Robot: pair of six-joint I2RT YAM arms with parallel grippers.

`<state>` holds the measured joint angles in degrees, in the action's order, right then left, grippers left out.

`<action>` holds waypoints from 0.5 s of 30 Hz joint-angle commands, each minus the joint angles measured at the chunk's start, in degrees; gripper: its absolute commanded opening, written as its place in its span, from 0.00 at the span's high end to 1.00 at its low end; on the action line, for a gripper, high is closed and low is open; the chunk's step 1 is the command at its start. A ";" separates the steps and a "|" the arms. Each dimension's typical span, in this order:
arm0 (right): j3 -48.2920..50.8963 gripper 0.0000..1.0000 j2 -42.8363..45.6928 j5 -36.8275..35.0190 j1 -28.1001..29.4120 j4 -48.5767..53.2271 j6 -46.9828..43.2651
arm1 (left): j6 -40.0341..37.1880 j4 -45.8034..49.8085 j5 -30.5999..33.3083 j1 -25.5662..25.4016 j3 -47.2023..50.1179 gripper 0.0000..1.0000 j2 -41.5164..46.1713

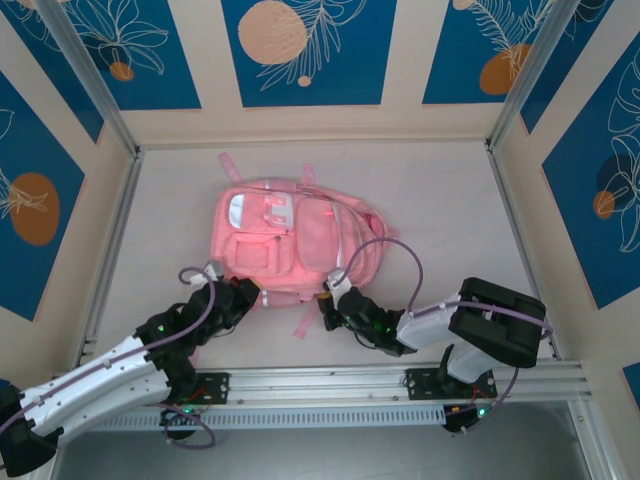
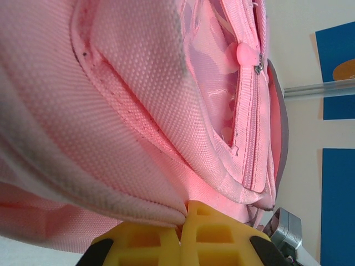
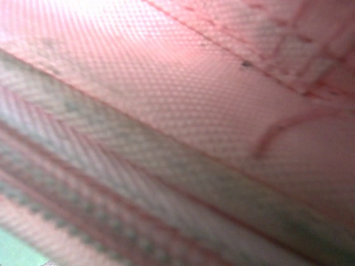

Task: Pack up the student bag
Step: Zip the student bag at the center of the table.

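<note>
The student bag (image 1: 290, 240), a large pink backpack with pale trim patches, lies flat in the middle of the table. My left gripper (image 1: 250, 296) is at its near left corner. In the left wrist view its yellow fingers (image 2: 216, 235) are closed together, and a fold of the bag's pink fabric (image 2: 138, 127) is pinched at their tips, at the left gripper (image 2: 186, 213). My right gripper (image 1: 330, 302) presses against the bag's near edge beside a loose strap (image 1: 300, 322). Blurred pink fabric and pale webbing (image 3: 166, 183) lie against its camera, hiding the fingers.
The pale table (image 1: 450, 220) is boxed in by blue patterned walls and metal posts (image 1: 520, 200). An aluminium rail (image 1: 400, 382) runs along the near edge. The right arm's purple cable (image 1: 392, 248) loops over the bag's right side.
</note>
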<state>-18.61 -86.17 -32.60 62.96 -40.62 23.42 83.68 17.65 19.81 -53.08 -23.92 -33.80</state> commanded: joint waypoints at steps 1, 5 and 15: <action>1.47 1.00 1.34 -3.40 -1.26 2.20 1.40 | -0.89 2.67 2.29 -0.72 -0.56 1.00 1.35; 1.63 1.00 1.85 -4.43 -1.52 4.18 2.82 | -1.20 2.65 2.34 -0.71 -0.55 1.00 1.48; 4.41 1.00 7.50 -4.12 -4.46 7.00 5.99 | -2.00 2.58 1.99 -0.71 -1.08 1.00 0.51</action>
<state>-15.70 -80.55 -33.43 60.14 -36.49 27.24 83.48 17.85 19.81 -53.12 -23.92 -33.82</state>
